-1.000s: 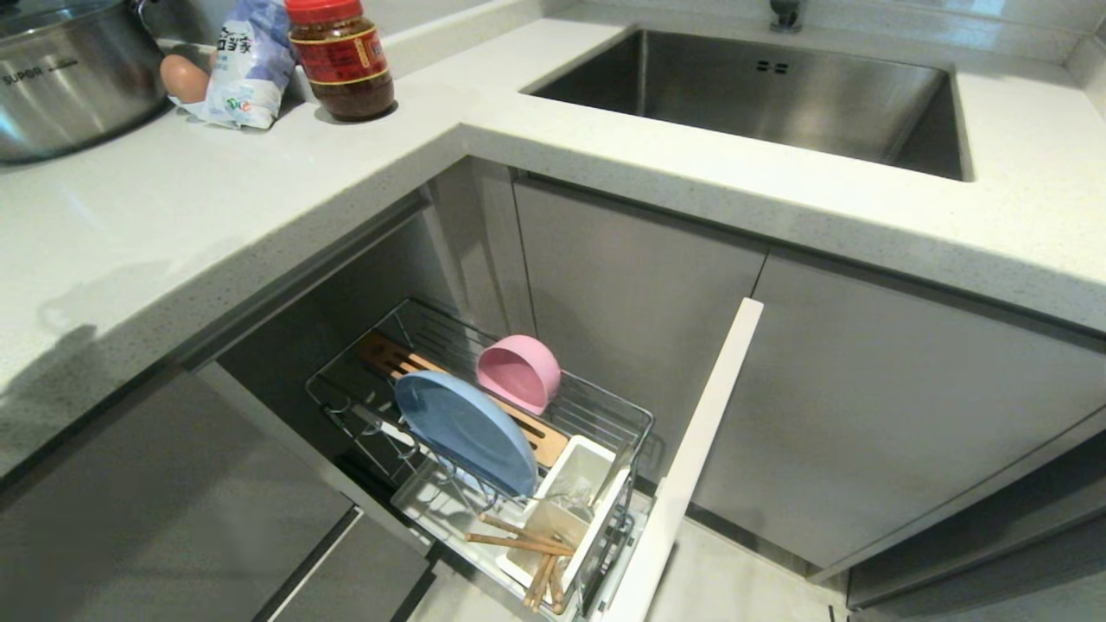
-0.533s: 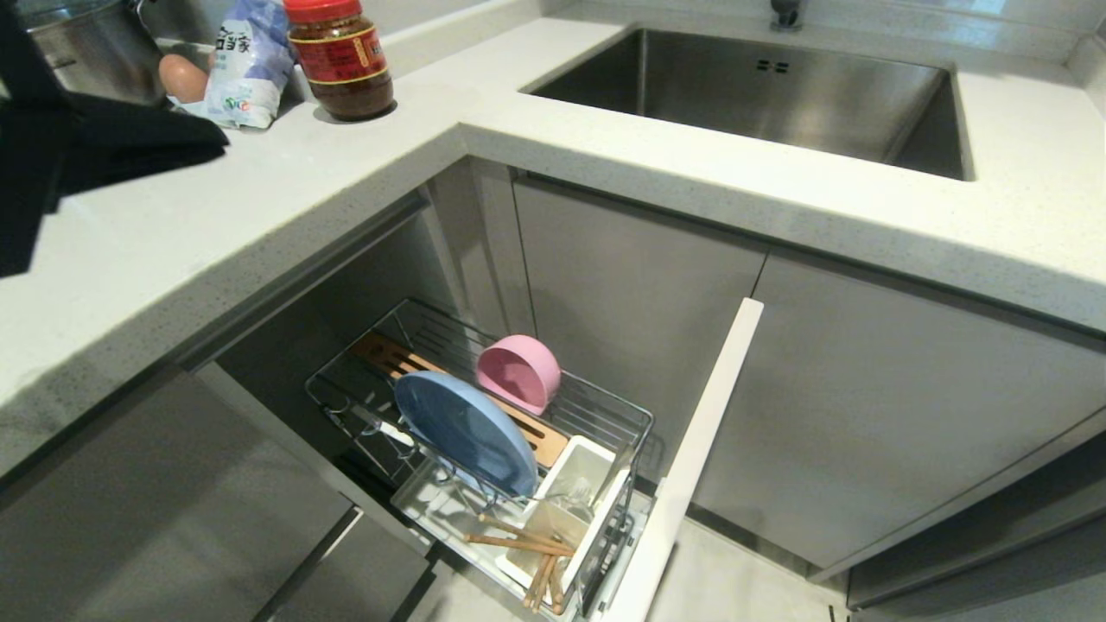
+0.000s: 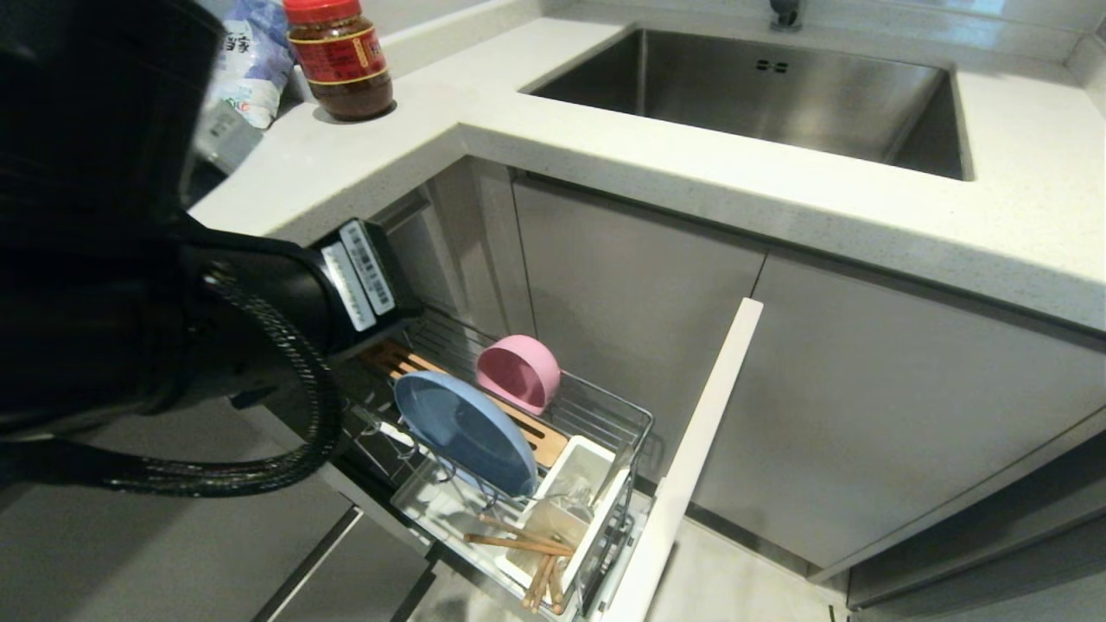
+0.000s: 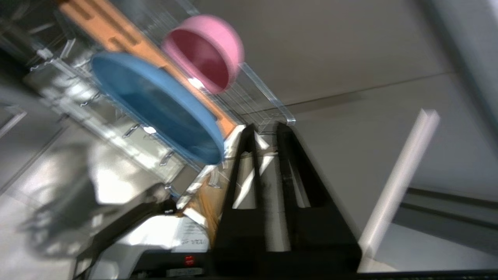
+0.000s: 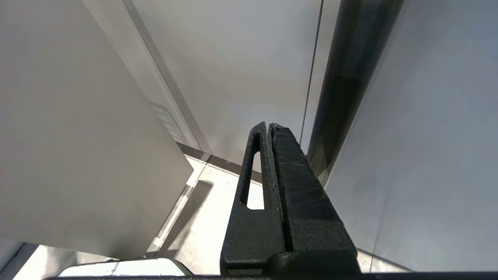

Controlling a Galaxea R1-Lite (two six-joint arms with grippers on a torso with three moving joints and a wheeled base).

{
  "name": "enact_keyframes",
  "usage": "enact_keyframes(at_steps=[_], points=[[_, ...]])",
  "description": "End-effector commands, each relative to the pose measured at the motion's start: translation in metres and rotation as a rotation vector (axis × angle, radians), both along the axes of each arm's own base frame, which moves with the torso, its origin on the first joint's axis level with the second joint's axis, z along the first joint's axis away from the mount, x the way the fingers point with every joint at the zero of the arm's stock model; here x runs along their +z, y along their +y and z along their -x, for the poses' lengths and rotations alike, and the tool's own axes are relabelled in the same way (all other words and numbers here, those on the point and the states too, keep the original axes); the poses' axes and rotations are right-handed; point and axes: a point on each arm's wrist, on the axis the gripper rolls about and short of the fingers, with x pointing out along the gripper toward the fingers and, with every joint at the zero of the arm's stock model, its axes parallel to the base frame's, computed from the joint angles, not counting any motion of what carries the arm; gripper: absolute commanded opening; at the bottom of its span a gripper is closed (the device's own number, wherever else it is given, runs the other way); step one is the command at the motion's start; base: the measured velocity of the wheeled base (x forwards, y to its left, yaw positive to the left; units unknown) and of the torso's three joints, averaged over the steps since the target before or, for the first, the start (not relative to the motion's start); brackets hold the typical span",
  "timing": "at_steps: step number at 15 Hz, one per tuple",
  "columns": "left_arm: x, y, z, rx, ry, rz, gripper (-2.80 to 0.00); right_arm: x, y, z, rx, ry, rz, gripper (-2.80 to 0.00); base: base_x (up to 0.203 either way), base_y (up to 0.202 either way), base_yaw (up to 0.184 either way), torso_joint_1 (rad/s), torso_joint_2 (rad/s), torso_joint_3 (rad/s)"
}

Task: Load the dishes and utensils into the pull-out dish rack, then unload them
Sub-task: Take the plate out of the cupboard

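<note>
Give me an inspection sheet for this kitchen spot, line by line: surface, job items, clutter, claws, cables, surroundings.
Surface: pale speckled countertop, L-shaped.
Job's things: pull-out dish rack drawn out below the counter; blue plate on edge in its prongs; pink bowl on its side behind the plate; chopsticks lying at the white utensil cup; fork not made out.
Clutter: red-lidded jar and a printed bag on the counter.
Claws: left claw above the rack, jaws a small way apart, empty; right claw shut, empty, by cabinet panels.
Cables: black corrugated hose looping off the left arm.
Surroundings: steel sink, grey cabinet doors.
</note>
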Motion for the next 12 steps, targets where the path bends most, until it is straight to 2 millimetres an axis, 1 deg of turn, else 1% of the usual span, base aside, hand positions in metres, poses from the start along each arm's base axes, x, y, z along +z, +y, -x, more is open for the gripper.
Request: enact_keyframes(at_steps=[1,3,7,12], points=[[-0.030,-0.028,-0.020,0.073,0.067,-0.091,0.00,0.000,0.000,0.000,0.000,-0.005,0.000,-2.80,0.000,0.000,0.000,0.000,0.00,0.000],[-0.050,-0.042,-0.030,0.112,0.122,-0.121,0.00,0.000,0.000,0.000,0.000,-0.005,0.000,-2.80,0.000,0.000,0.000,0.000,0.00,0.000],[-0.083,-0.062,-0.048,0.196,0.199,-0.119,0.00,0.000,0.000,0.000,0.000,-0.005,0.000,-2.80,0.000,0.000,0.000,0.000,0.00,0.000],[-0.121,-0.076,-0.076,0.303,0.239,-0.169,0.00,0.000,0.000,0.000,0.000,-0.005,0.000,-2.80,0.000,0.000,0.000,0.000,0.00,0.000]])
